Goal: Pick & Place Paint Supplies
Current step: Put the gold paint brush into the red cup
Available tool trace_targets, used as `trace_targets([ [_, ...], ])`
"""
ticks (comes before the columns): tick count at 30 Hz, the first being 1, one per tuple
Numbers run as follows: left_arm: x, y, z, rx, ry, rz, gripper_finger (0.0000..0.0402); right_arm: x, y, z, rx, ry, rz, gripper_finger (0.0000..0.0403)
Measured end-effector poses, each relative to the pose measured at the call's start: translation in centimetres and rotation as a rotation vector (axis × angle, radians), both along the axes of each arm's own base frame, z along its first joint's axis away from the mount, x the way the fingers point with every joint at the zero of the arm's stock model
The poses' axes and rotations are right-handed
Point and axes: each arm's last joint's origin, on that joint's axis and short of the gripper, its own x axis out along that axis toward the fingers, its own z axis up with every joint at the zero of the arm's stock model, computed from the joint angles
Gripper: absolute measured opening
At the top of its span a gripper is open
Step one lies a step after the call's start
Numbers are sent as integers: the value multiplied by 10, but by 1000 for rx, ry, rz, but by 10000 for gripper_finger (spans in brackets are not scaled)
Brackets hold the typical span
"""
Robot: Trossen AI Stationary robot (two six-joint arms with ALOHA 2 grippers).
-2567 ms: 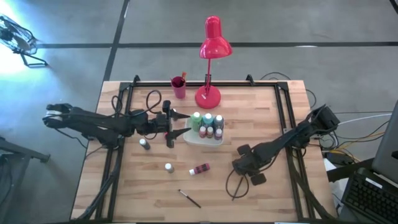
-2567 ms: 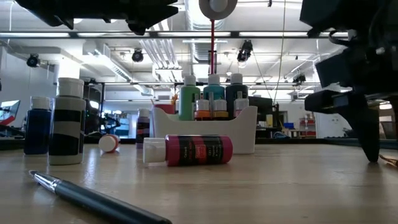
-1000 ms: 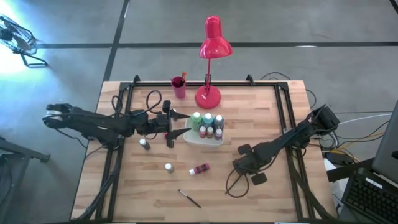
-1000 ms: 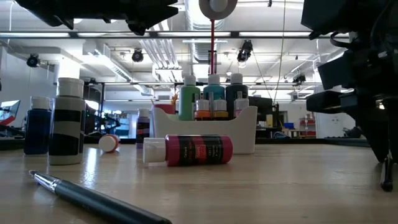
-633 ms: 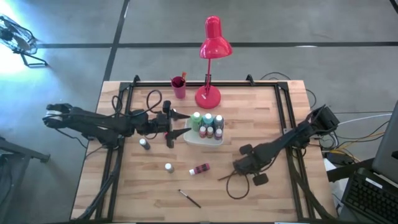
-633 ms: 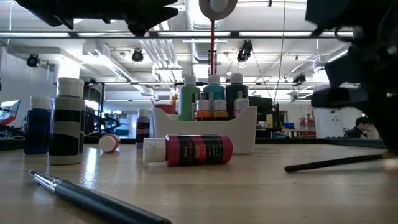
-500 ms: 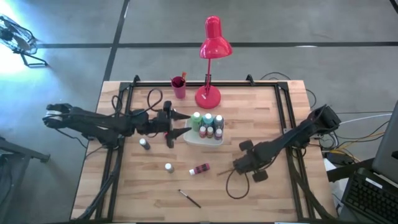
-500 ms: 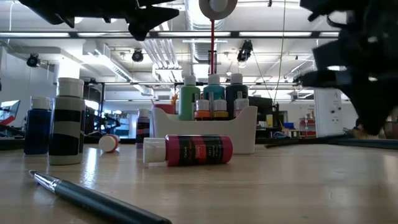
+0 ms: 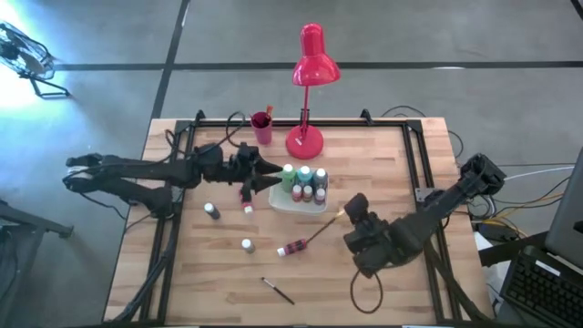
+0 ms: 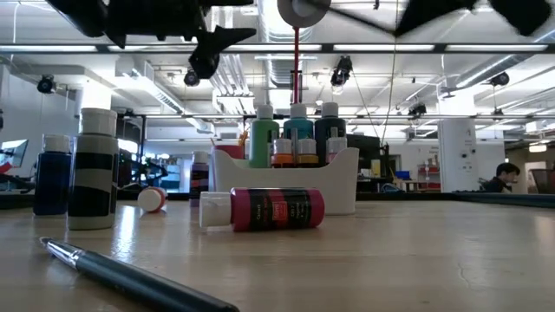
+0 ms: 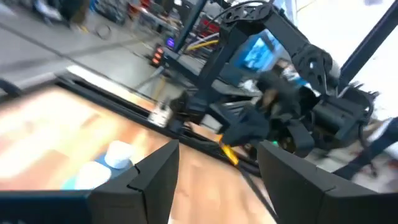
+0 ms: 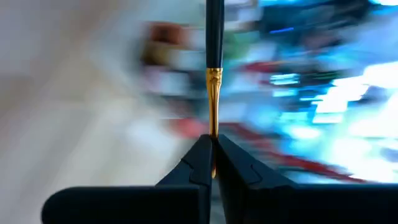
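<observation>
Thin brush (image 12: pixel 214 74) pinched between the closed fingers of the right end effector (image 9: pixel 357 217), dark handle and gold ferrule running straight out past the fingertips in the right wrist view; everything behind it there smeared. From above, same brush (image 9: pixel 321 231) slanting out from that end effector toward the fallen red bottle (image 9: pixel 292 247), far tip close to the bottle, contact not clear. Level view shows this brush only as a thin dark line among dark arm shapes along the top edge.

Red bottle (image 10: pixel 264 209) on its side, pale cap pointing away from the right end effector; sharply seen at worktop height, a small smudge from above. Beyond it, white tray (image 9: pixel 277 200) with upright bottles, teal (image 9: pixel 304 175) and green (image 9: pixel 288 172) among them; level view adds their shoulders and caps lined above the tray wall (image 10: pixel 342 180).

Left end effector (image 9: pixel 264 176) hanging just beside the tray, fingers spread, nothing between them; left wrist view shows the two dark fingers (image 11: pixel 155 171) apart over a pale-capped bottle (image 11: pixel 118 154).

Farther off from the left end effector: a dark pen-like brush (image 9: pixel 278 291) near the worktop (image 9: pixel 200 282) front edge, two small bottles (image 9: pixel 211 210) (image 9: pixel 247 244) standing loose. Red lamp (image 9: pixel 310 64) and red cup (image 9: pixel 261 126) at the back.
</observation>
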Motion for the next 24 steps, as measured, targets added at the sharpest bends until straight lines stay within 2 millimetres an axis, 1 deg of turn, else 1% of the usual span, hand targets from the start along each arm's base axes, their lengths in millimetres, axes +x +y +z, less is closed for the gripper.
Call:
trace_targets([
  [2, 3, 6, 0, -62, 9, -35, 220, 4, 4, 9, -175, -59, 55, 8],
  [4, 9, 9, 2, -101, 16, -70, 217, 9, 6, 16, -299, -82, 80, 8],
  [7, 25, 10, 6, -127, 29, -151, 216, 16, 6, 21, -411, -72, 103, 8],
  [10, 44, 9, 11, -156, 43, -255, 216, 21, 5, 23, -517, -18, 127, 8],
  [12, 57, 10, 14, -175, 53, -312, 216, 23, 5, 23, -552, 6, 140, 8],
  [17, 84, 15, 25, -190, 59, -427, 216, 25, 7, 24, -561, 10, 149, 8],
  [19, 94, 16, 24, -200, 81, -460, 216, 25, 6, 23, -561, 7, 146, 8],
  [24, 114, 20, 18, -216, 113, -478, 216, 25, 7, 23, -565, -1, 143, 8],
])
